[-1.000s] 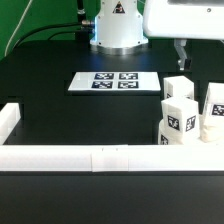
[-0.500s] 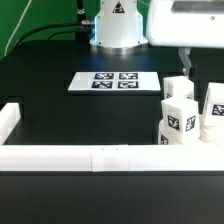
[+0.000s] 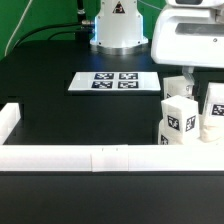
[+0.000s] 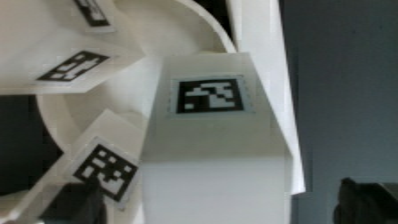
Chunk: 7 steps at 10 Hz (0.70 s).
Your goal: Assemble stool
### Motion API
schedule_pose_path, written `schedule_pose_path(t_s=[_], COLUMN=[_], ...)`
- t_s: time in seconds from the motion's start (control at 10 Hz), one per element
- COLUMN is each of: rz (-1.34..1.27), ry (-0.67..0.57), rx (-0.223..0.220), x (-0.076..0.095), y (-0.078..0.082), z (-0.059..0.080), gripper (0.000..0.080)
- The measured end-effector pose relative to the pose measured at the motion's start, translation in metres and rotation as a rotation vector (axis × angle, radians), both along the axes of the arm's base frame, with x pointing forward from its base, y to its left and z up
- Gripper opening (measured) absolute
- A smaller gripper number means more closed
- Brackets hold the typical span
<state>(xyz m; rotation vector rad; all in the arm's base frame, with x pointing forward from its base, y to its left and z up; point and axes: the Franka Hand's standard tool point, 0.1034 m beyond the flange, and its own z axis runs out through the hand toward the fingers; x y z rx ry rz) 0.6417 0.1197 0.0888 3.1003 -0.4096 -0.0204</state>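
Observation:
The stool parts stand bunched at the exterior view's right. An upright white leg block [image 3: 179,113] with a black-and-white tag stands in front, and a second leg block [image 3: 214,108] is beside it. My gripper [image 3: 188,84] hangs open just above and behind the front block. In the wrist view that leg block [image 4: 214,120] fills the middle. The dark fingertips [image 4: 363,200] stand apart on either side of it and do not touch it. The round seat [image 4: 71,120] curves beside the block. Nothing is held.
The marker board [image 3: 115,81] lies flat in the middle of the black table. A long white border rail [image 3: 90,157] runs along the front, and a short rail [image 3: 9,121] stands at the exterior view's left. The robot base [image 3: 118,25] stands at the back.
The gripper has come down over the leg blocks, its white body now filling more of the exterior view's upper right. The jaws stay open. The parts have not moved.

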Motion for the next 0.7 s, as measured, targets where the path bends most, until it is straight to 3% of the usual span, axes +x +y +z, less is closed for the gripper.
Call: schedule_pose_path(t_s=[0.2,0.3,0.4,0.7], rz=[-0.070,-0.150,-0.211,-0.515], ry=[0.000,-0.002,-0.002,-0.029], rx=[0.000,-0.003,-0.005,-0.016], x=[0.000,0.000,0.000,0.002], y=[0.000,-0.001,-0.002,-0.011], z=[0.000,0.000,0.000,-0.002], gripper=[0.0417,0.0417,0.0336,0.0336])
